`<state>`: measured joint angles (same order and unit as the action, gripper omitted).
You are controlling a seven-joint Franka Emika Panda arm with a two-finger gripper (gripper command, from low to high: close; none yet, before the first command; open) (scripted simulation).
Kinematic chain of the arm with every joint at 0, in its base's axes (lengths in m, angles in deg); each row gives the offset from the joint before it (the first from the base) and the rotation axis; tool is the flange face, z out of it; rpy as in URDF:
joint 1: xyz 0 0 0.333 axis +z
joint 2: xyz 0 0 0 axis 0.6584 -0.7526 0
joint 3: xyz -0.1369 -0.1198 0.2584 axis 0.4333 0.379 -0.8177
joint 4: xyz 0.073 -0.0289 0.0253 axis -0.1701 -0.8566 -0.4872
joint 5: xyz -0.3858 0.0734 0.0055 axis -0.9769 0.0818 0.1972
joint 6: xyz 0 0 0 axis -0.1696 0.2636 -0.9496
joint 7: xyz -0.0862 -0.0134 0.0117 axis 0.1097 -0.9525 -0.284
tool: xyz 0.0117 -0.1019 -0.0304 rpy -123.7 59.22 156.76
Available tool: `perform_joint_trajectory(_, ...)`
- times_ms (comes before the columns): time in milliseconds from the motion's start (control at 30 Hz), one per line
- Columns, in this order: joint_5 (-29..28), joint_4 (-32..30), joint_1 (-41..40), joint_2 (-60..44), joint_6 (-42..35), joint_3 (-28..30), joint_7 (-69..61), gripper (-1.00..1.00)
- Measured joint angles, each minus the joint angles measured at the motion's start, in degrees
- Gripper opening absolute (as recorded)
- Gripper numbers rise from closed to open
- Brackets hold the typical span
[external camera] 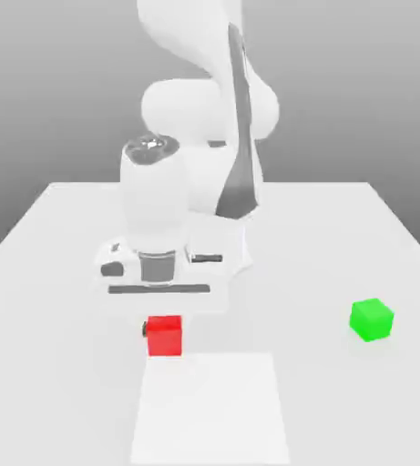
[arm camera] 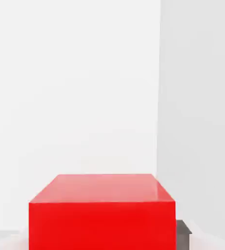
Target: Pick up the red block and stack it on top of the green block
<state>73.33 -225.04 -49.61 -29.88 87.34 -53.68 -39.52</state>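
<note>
In the exterior view, we locate red [external camera: 165, 337] directly below the gripper's [external camera: 165, 333] hand; green [external camera: 371, 319] sits well apart at 3 o'clock from red; we cannot tell whether the gripper is open or closed.

Red block [external camera: 165, 336]: smooth, flat-coloured faces, a pale sheen seen on the top. Green block [external camera: 372, 319], beyond the white panel [external camera: 210, 407]: smooth, matt. White panel: smooth, plain, no grain seen. Robot arm [external camera: 156, 205], behind the panel: smooth white shell, plastic-looking; dark grey glossy cap, metal-like. Table [external camera: 326, 396], around the panel: smooth, matt.
</note>
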Motion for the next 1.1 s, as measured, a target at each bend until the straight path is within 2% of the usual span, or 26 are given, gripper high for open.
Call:
perform_joint_trajectory(800,13.75,5.62,28.98,5.95,-10.49,-34.56,53.66,-1.00)
perform_joint_trajectory(867,11.58,5.96,28.78,4.84,-10.02,-36.76,57.86,-1.00)
perform_joint_trajectory(1100,-5.79,6.67,23.64,-3.73,-4.61,-38.28,71.03,-1.00)
